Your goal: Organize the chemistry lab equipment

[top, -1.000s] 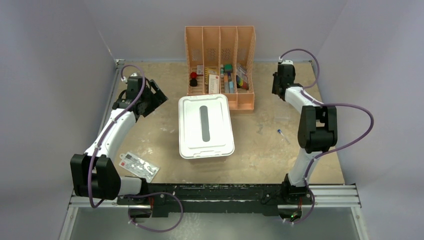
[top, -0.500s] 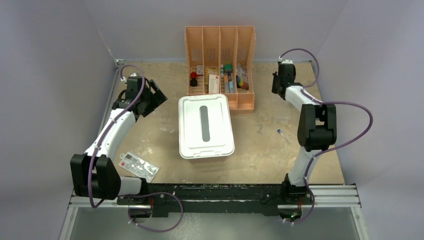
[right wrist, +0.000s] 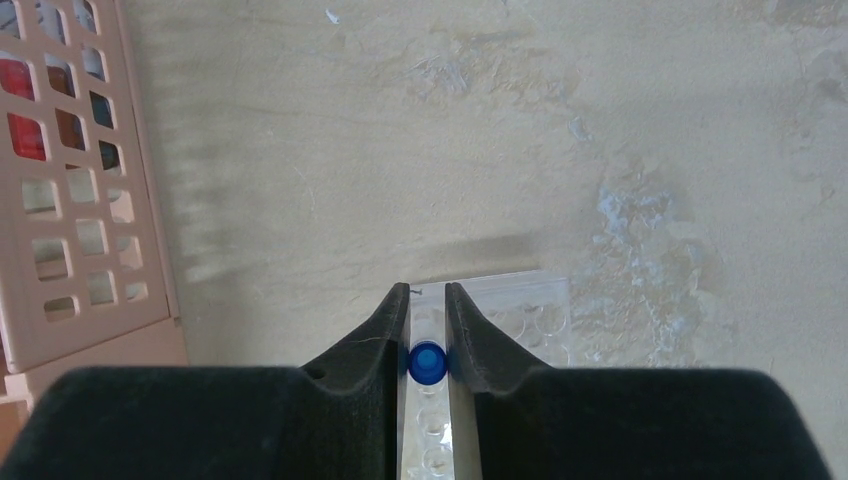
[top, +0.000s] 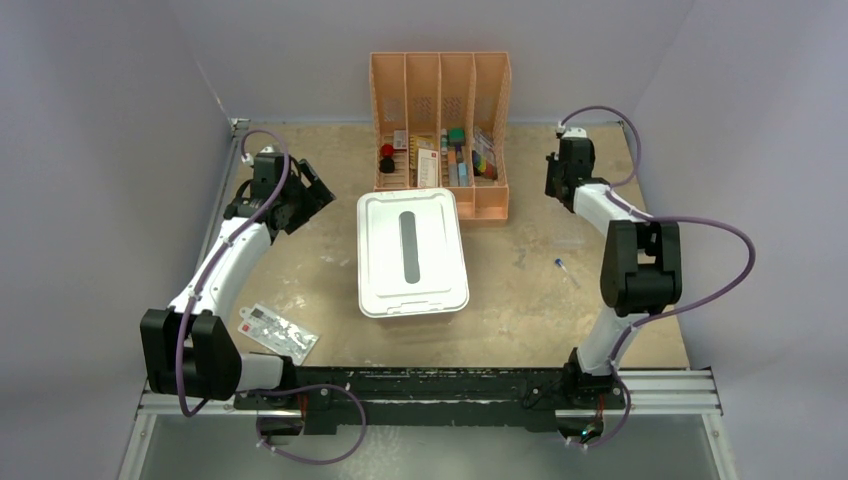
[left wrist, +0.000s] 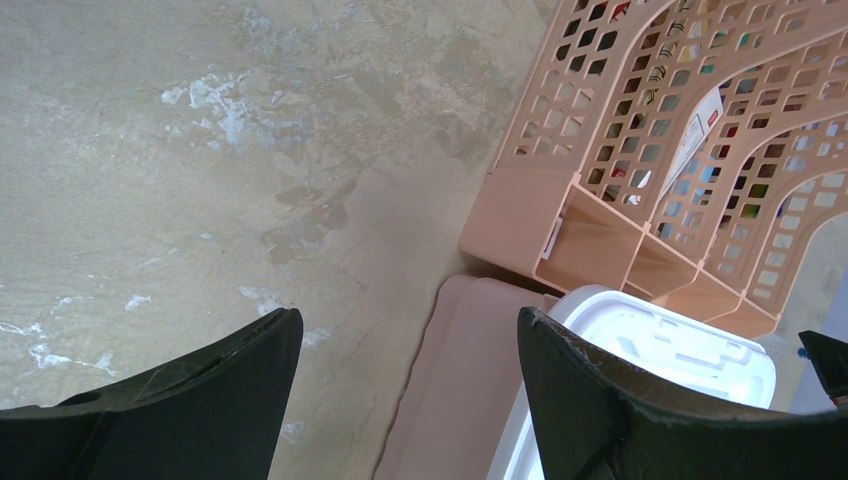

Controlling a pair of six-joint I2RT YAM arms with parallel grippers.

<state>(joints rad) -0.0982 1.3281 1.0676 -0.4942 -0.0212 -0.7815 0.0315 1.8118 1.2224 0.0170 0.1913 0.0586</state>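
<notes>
Your right gripper (right wrist: pixel 427 290) was empty above the blue-capped tube (right wrist: pixel 427 362) (cap between the jaws in the wrist camera). The peach organizer (right wrist: pixel 80 200) sat near, on its left. Your left gripper (left wrist: pixel 408 318) was spread and empty.

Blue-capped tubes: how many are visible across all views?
1. One blue-capped tube lies on the table, right of the white box. The organizer may hide more.
</notes>
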